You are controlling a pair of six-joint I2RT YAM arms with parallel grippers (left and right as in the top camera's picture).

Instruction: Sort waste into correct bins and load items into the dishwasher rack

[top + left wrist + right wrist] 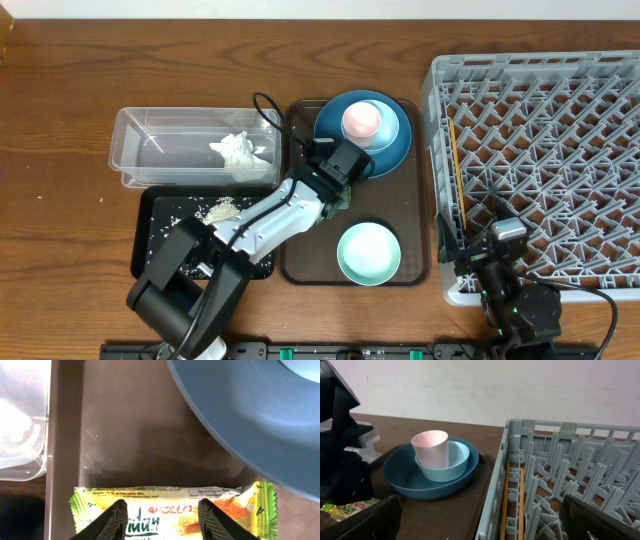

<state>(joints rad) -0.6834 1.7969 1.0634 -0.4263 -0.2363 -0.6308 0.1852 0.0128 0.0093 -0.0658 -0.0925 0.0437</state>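
Observation:
The yellow-green snack wrapper [165, 496] lies on the brown serving tray [130, 435], also seen in the right wrist view [342, 509]. My left gripper [162, 517] is open with its fingers spread over the wrapper; from overhead it [338, 185] sits beside the dark-blue plate [398, 152]. The plate holds the light-blue bowl [390, 125] with the pink cup [361, 119] in it. The mint-green bowl [368, 252] stands on the tray's front. The napkin [238, 152] lies in the clear tub [150, 150]. Rice [220, 209] lies in the black tray [148, 240]. My right gripper [503, 245] is open and empty at the grey rack's [560, 150] front-left corner.
Two wooden chopsticks [455, 160] lie inside the rack along its left wall, also seen in the right wrist view [512, 495]. The left arm stretches diagonally over the black tray and the brown tray's left edge [292, 262].

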